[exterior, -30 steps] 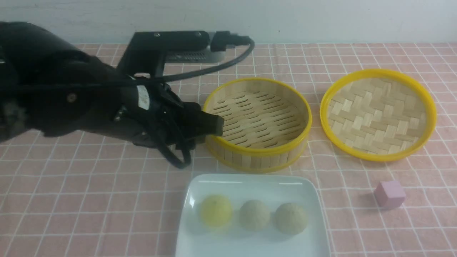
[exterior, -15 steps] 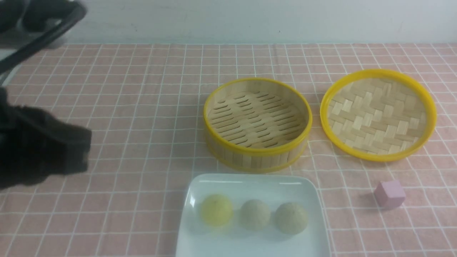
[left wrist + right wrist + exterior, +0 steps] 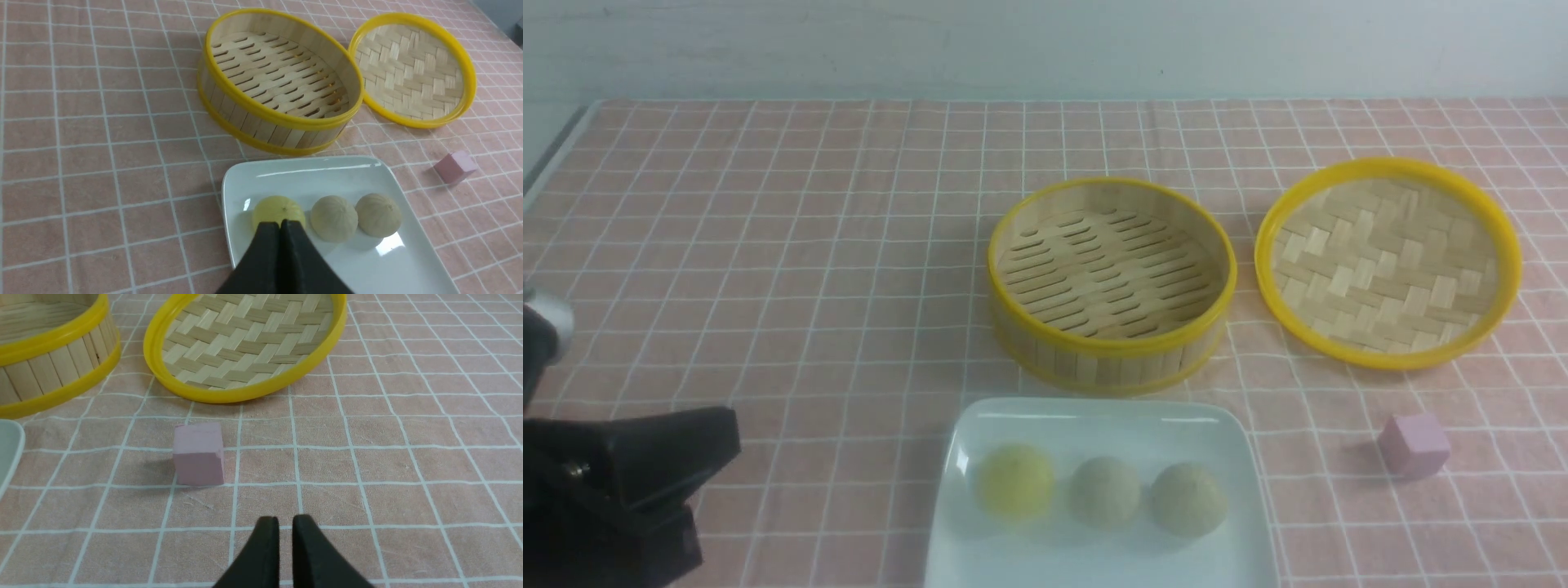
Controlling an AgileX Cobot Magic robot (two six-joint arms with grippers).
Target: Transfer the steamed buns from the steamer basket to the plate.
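Evidently the job looks finished: all three steamed buns (image 3: 1101, 492) sit in a row on the plate (image 3: 1094, 420), the yellow one at the row's left end as the front view shows it and the two pale ones beside it. The plate lies just in front of the steamer basket (image 3: 1111, 359), on the robot's side of it, probably so each carry stays short. The basket's slatted floor is bare. To the right of the basket lies the woven lid (image 3: 1388, 355), interior up, likely set aside to keep the basket open. A small pink cube (image 3: 1414, 443) sits near the plate's right side, in front of the lid, and has no part in the task.

The left gripper (image 3: 280, 223) hangs above the table with its fingertips pressed together and nothing between them. The right gripper (image 3: 285, 522) shows only a narrow slit between its tips and holds nothing.

The front view shows merely a dark bulk of the left arm with its gripper's fingers, well left of the plate, and nothing of the right arm. Only the right wrist view reveals the right gripper's fingertips, and the left wrist view alone shows the buns' pleats.
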